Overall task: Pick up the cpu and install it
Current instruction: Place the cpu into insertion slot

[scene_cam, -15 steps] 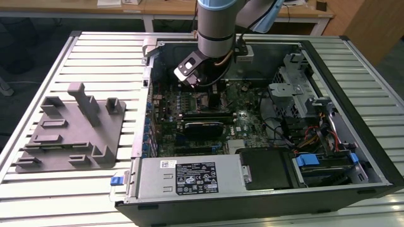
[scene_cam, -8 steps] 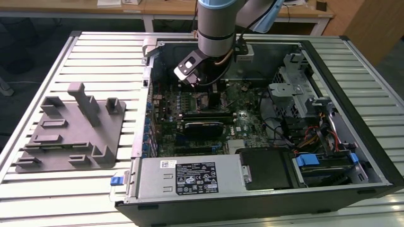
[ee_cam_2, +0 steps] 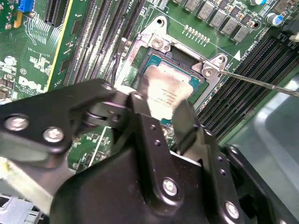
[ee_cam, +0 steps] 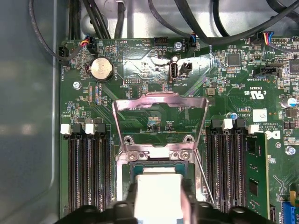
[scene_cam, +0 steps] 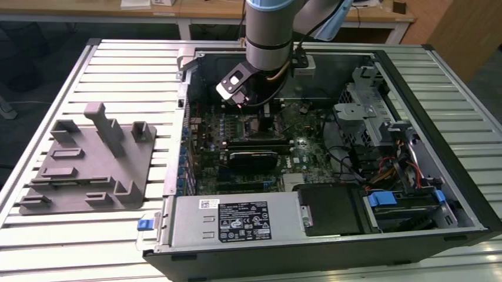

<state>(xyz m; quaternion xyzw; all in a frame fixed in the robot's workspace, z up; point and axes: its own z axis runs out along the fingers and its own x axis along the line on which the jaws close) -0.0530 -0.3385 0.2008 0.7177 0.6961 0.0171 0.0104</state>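
Right, black gripper (ee_cam_2: 161, 106) is part open above the small silvery square cpu (ee_cam_2: 167, 91) in the open dark socket (ee_cam_2: 181, 59) of the green motherboard (ee_cam_2: 37, 56), likely for alignment

Silver arm (scene_cam: 271, 35), blue joint cap (scene_cam: 339, 20), black screw-studded gripper (ee_cam_2: 161, 109).

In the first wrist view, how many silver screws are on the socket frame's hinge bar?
2: one silver screw at one end of the hinge bar, one at the other. The black pincer, above the silvery square cpu, may hide others.
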